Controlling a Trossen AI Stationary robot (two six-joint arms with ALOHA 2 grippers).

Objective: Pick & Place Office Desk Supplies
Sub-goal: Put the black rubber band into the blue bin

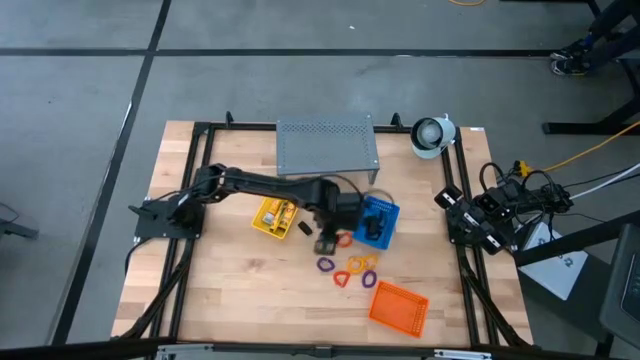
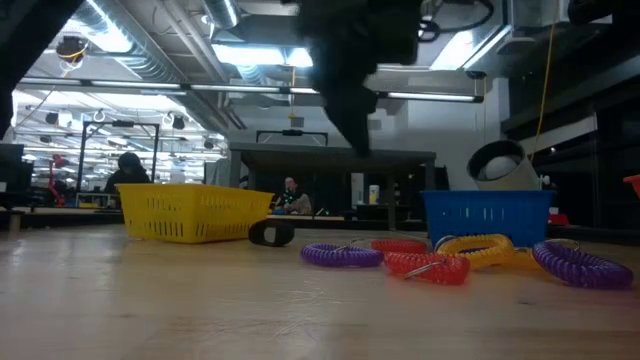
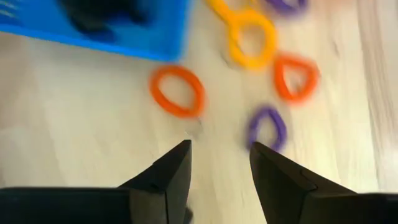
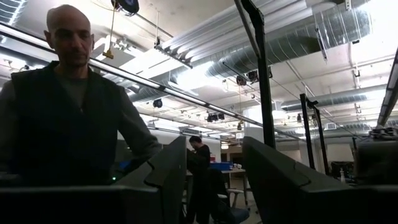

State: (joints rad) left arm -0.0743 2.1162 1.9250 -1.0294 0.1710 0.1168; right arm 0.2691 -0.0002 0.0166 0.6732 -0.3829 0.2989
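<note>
Left hand: The left hand [image 1: 327,243] hangs over the middle of the counter [image 1: 240,290], just left of the blue tray [image 1: 381,222]. Its two fingers [image 3: 171,177] are apart and nothing is between them.
Why there: It looks to be on its way to the small black clip, which lies on the wood just left of it.
Right hand: The right hand [image 4: 214,180] waits above the right edge of the counter. It is open and empty. It points out at the room, where a person [image 4: 68,106] in dark clothes stands.
Loops: An orange loop [image 3: 177,91] lies closest to the blue tray. A purple loop [image 3: 267,126] lies just past the left hand's fingers. A yellow loop [image 3: 249,37] and a red-orange loop [image 3: 296,77] lie close by. None of them touch the hand.
Yellow tray: The yellow tray [image 1: 273,216] sits left of the hand. It has small yellow-and-white packets in it.
Black clip: A small black clip [image 1: 305,229] lies on the wood between the yellow tray and the hand.
Blue tray inside: It holds something dark, maybe clips.
Orange tray: The orange tray [image 1: 398,307] sits near the front right. I cannot see anything in it.
Grey stand: The grey metal stand [image 1: 327,146] sits at the far side, out of the way.
Writing: I cannot read any words or brand names.
</note>
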